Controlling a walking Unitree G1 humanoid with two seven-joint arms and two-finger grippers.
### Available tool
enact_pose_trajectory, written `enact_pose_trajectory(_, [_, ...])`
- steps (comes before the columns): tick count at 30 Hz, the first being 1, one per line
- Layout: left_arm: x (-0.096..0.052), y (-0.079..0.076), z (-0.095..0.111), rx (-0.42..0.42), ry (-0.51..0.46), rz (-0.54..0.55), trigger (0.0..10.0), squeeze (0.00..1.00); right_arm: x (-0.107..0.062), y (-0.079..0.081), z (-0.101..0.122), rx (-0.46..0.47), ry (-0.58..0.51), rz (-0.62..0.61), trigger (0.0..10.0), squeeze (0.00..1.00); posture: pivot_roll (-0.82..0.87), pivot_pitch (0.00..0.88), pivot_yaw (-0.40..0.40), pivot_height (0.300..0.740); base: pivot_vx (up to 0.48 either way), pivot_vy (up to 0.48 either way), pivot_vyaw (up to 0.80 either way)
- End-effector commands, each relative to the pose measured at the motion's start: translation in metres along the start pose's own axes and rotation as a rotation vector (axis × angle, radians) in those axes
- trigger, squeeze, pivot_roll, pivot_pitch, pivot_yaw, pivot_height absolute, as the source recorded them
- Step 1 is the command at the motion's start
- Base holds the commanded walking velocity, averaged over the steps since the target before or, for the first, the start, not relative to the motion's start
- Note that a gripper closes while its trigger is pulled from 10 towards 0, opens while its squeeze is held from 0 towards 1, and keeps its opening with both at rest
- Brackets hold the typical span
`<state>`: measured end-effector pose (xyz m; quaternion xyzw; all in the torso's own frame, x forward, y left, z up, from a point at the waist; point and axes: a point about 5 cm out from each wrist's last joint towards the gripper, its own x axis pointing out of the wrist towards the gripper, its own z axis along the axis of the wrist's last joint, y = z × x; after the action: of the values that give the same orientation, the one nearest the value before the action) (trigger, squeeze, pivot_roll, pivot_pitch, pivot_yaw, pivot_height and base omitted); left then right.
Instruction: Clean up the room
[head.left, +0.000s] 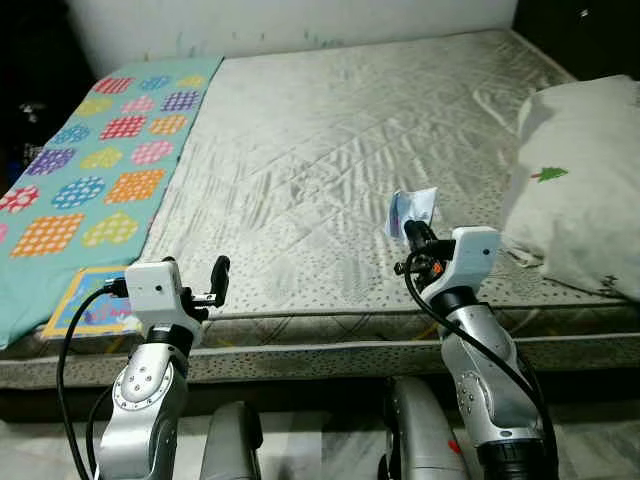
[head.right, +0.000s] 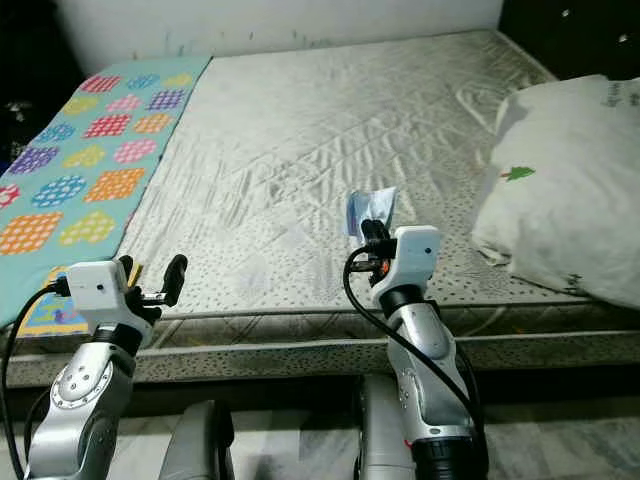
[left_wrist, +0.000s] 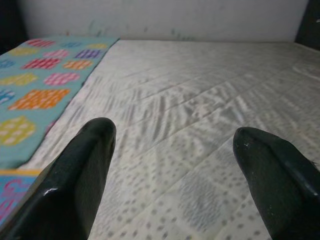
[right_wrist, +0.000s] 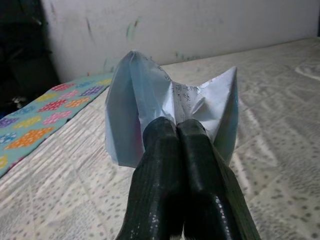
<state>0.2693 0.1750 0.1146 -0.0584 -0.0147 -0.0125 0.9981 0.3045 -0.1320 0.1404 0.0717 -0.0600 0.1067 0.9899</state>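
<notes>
A crumpled piece of white paper (head.left: 411, 211) with faint handwriting is pinched in my right gripper (head.left: 413, 234), which is shut on it and held up over the bed (head.left: 330, 170). The right wrist view shows the paper (right_wrist: 150, 110) fanned out above the two closed fingers (right_wrist: 175, 160). My left gripper (head.left: 205, 283) hovers at the bed's front left edge with its fingers (left_wrist: 80, 170) spread wide and nothing between them.
A teal blanket with colourful patterned hearts (head.left: 90, 170) covers the bed's left side. A white pillow with a small green tree print (head.left: 580, 180) lies on the right. A white wall (head.left: 300, 20) backs the bed.
</notes>
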Motion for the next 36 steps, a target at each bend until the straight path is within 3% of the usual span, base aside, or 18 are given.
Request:
enact_pose_trajectory(1, [0.003, 0.003, 0.004, 0.018, -0.023, -0.004, 10.0, 0.00, 0.006, 0.005, 0.011, 0.001, -0.034, 0.028, 10.0, 0.00, -0.12, 0.000, 0.109, 0.633, 0.000, 0.000, 0.00])
enact_pose_trajectory(18, [0.010, 0.002, -0.003, 0.023, -0.035, -0.026, 10.0, 0.00, 0.006, 0.000, 0.012, -0.013, -0.035, 0.018, 10.0, 0.00, -0.15, 0.000, 0.128, 0.738, 0.000, 0.000, 0.00])
enact_pose_trajectory(36, [0.013, -0.001, -0.013, 0.027, -0.013, -0.053, 10.0, 0.00, 0.003, -0.009, 0.008, -0.045, -0.024, -0.002, 10.0, 0.00, -0.18, 0.000, 0.152, 0.740, 0.000, 0.000, 0.00])
